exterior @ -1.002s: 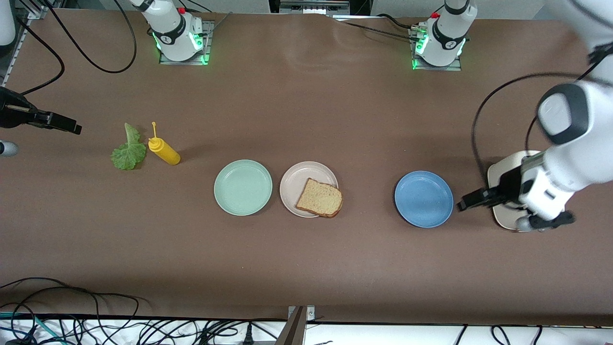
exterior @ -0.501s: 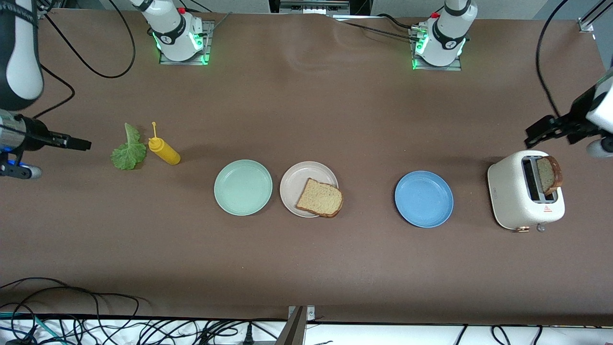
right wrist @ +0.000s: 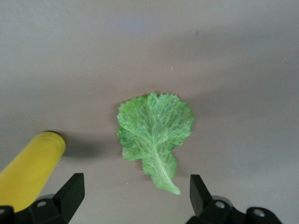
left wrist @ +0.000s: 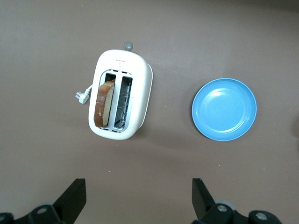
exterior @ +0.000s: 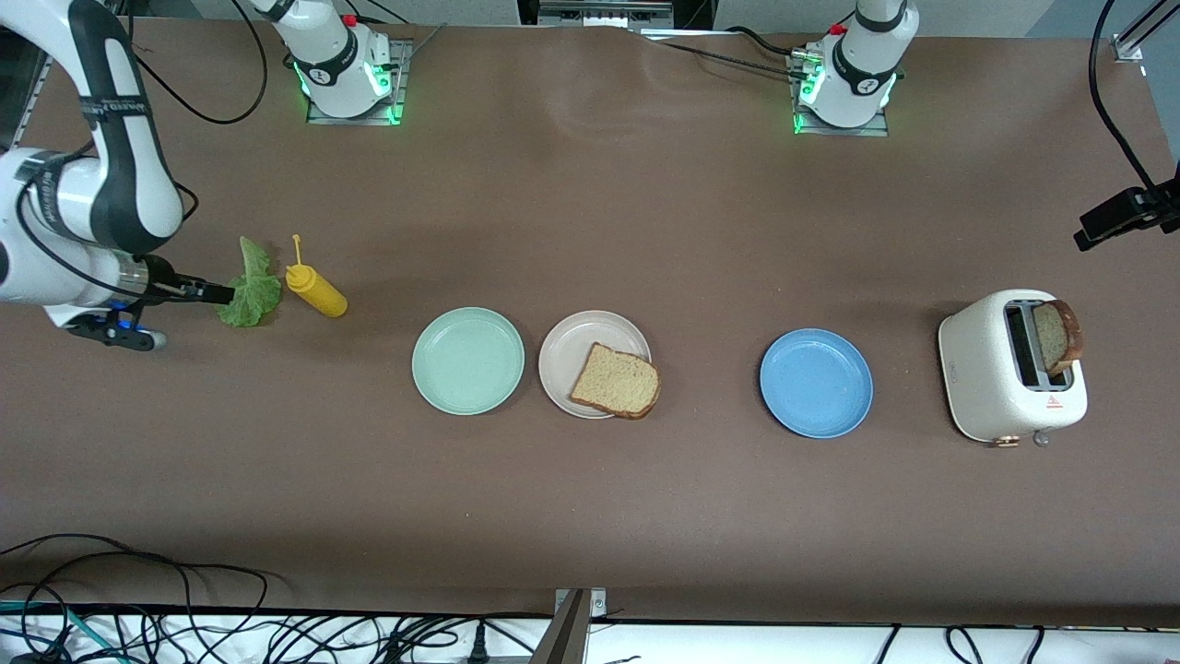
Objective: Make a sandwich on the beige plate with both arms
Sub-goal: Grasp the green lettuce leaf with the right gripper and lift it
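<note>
Our right gripper [right wrist: 135, 198] hangs over the lettuce leaf [exterior: 247, 288] with its fingers wide apart, holding nothing. The leaf lies flat on the table at the right arm's end, just beside the yellow sauce bottle [exterior: 315, 290].

Our left gripper [left wrist: 139, 200] is open and empty too, up in the air near the toaster [exterior: 1012, 378] at the left arm's end, where one bread slice [exterior: 1056, 337] sticks up from a slot.

The beige plate [exterior: 577, 347] sits between the mint-green plate [exterior: 467, 360] and the blue plate [exterior: 816, 383]. Another slice [exterior: 616, 381] rests on it — one corner hangs over the rim.

We think the leaf is thin and floppy, so our fingers might slide over it. We might bump the bottle too — it is so close.
</note>
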Robot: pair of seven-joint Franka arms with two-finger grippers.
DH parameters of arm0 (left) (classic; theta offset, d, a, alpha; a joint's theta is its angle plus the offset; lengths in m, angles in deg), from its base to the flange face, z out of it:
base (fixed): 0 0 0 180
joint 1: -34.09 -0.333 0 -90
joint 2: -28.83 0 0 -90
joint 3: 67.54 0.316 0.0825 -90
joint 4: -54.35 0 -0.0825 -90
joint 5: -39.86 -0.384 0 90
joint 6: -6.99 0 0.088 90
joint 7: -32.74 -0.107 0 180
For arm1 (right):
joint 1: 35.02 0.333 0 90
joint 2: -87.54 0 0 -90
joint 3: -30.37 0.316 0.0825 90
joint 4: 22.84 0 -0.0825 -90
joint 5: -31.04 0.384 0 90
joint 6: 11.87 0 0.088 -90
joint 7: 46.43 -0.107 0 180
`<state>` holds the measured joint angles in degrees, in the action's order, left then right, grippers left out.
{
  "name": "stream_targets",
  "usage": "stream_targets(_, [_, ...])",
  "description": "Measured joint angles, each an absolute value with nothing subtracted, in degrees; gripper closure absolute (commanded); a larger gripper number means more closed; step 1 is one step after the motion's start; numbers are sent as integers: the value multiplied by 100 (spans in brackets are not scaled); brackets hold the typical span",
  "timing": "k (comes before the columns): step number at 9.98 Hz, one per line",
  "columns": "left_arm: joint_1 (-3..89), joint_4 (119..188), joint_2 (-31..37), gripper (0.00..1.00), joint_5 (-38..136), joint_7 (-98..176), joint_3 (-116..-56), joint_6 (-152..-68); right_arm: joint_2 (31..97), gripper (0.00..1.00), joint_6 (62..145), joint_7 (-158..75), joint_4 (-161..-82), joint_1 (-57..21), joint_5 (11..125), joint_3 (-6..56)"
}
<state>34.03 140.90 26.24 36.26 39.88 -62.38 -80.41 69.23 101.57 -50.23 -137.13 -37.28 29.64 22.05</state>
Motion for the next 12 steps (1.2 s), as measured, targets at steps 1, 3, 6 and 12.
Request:
stream_targets(1, [3409, 14077, 2625, 0, 3626, 3988, -6251, -8036, 6756, 0, 10174, -5023, -13753, -3728, 2964, 2193])
stream_targets(3, [3424, 14074, 2624, 0, 3626, 3989, -6276, -8032, 6467, 0, 10199, -5023, -13788, -3732, 2964, 2172])
stream_targets(6, [3413, 14074, 2624, 0, 3626, 3989, -6278, -8016, 6144, 0, 10293, -5022, -13796, -3758, 2949, 2156])
stream_targets(12, [3409, 14073, 2624, 0, 3626, 3989, -6260, -8009, 5852, 100, 10462, -5014, -13796, -3792, 2885, 2156])
